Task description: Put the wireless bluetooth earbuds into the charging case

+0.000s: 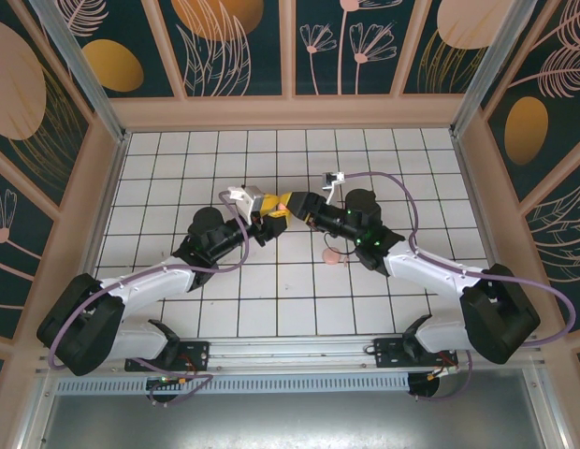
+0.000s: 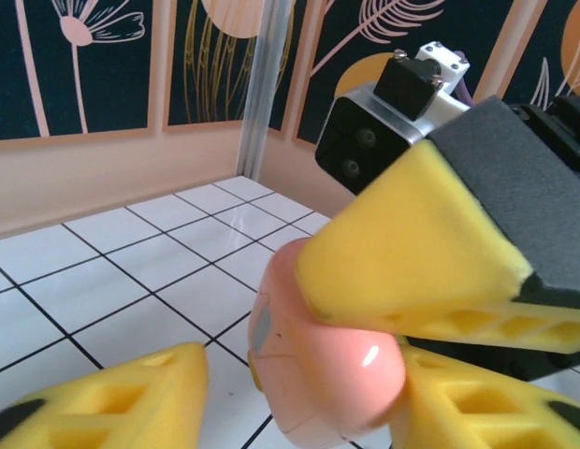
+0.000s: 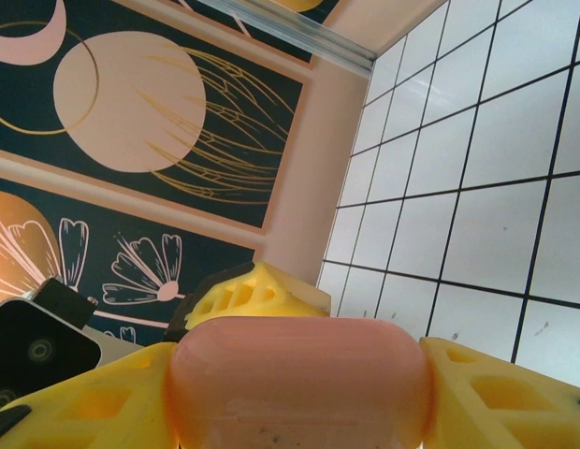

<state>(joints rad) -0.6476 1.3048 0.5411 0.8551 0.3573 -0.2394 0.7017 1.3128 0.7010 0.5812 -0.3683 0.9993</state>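
Note:
The salmon pink charging case (image 1: 282, 203) hangs above the middle of the tiled floor, where both arms meet. My right gripper (image 1: 293, 206) is shut on it; in the right wrist view its yellow fingers (image 3: 94, 402) press both ends of the case (image 3: 299, 374). My left gripper (image 2: 299, 398) is open around the case (image 2: 318, 365). Its right-hand pad touches the case, and floor shows between the case and its left-hand pad (image 2: 112, 398). The right gripper's finger (image 2: 412, 248) covers the top of the case. I cannot make out the earbuds.
A pale pink round disc (image 1: 332, 254) lies on the white tiles (image 1: 271, 299) just in front of the right arm's wrist. Patterned walls (image 1: 290, 47) close in the floor on the far, left and right sides.

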